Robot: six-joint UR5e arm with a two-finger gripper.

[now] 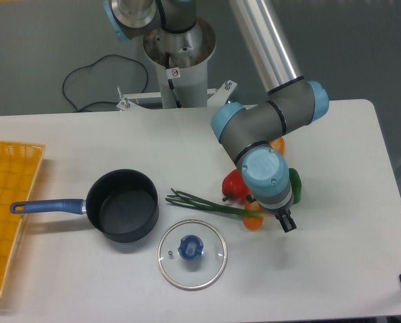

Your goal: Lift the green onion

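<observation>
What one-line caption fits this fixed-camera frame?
UR5e gripper hovering at the green onion's right end, beside pot and glass lid.

Gripper (286,222) low above the green onion's (204,204) right end.

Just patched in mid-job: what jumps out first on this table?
The arm's grey-and-blue wrist hangs over a cluster of vegetables right of centre, its hand low beside the stalk end of the green onion. Left of that sit a dark pot with a blue handle and a glass lid in front.
</observation>
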